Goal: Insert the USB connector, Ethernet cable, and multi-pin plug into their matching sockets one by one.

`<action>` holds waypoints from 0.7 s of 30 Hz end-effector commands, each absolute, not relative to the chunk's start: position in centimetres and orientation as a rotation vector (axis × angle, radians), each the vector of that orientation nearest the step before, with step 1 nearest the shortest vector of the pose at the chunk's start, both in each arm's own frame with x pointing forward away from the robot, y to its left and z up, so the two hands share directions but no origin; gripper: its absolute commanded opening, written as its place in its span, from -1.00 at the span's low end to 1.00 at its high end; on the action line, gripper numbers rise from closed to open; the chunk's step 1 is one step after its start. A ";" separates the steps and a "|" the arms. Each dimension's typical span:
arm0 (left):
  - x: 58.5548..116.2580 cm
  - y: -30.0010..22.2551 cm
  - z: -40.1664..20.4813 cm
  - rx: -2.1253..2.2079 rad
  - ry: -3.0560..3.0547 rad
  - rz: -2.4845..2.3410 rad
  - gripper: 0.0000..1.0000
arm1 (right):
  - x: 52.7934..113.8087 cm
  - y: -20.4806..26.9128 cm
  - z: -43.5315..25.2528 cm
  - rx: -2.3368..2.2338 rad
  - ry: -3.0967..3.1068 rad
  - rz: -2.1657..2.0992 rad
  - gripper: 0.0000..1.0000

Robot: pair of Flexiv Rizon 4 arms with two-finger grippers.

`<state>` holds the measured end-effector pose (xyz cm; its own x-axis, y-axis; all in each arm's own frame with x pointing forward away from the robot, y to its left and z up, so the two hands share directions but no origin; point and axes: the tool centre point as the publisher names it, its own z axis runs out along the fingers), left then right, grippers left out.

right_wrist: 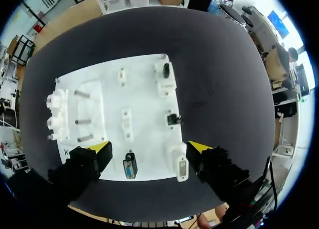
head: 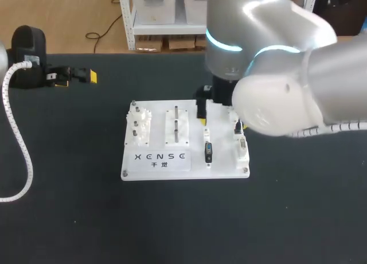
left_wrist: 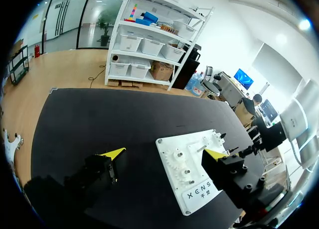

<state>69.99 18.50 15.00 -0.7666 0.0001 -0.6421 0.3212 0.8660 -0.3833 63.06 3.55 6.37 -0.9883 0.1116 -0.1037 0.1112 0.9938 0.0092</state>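
A white board [head: 157, 160] lies in the middle of the black table. A black multi-pin plug [right_wrist: 130, 167] [head: 208, 152] sits in a white fixture on the board's near right part. Beside it is a white multi-pin socket block [right_wrist: 182, 168] [head: 243, 146]. A small black connector [right_wrist: 172, 119] and a black plug in a white block [right_wrist: 166, 70] sit further along the board. My right gripper [right_wrist: 149, 148] [head: 221, 117] hangs above the board, open and holding nothing. My left gripper [head: 74, 76] [left_wrist: 164, 153] is open and empty, off the board at the table's far left.
White gears [head: 139, 126] and upright metal pegs [head: 176, 123] fill the board's left half. My right arm's big elbow [head: 275, 97] hides the board's far right corner in the head view. A white corrugated cable [head: 20, 149] runs down the table's left side.
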 end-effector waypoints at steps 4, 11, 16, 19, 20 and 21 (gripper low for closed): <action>70.0 18.5 15.0 0.232 2.374 -0.636 1.00 | 62.0 5.2 5.4 0.104 3.040 0.012 1.00; 70.0 18.5 15.0 0.232 2.374 -0.636 1.00 | 61.3 6.1 3.8 0.029 3.058 -0.005 1.00; 70.0 18.5 15.0 0.232 2.374 -0.636 1.00 | 60.9 6.4 2.5 0.030 3.085 -0.034 1.00; 70.0 18.5 15.0 0.232 2.374 -0.636 1.00 | 60.6 6.5 2.1 0.029 3.083 -0.044 1.00; 70.0 18.5 15.0 0.232 2.374 -0.636 1.00 | 60.6 6.5 1.9 0.035 3.084 -0.046 1.00; 70.0 18.5 15.0 0.232 2.374 -0.636 1.00 | 60.5 6.5 1.8 0.034 3.085 -0.047 1.00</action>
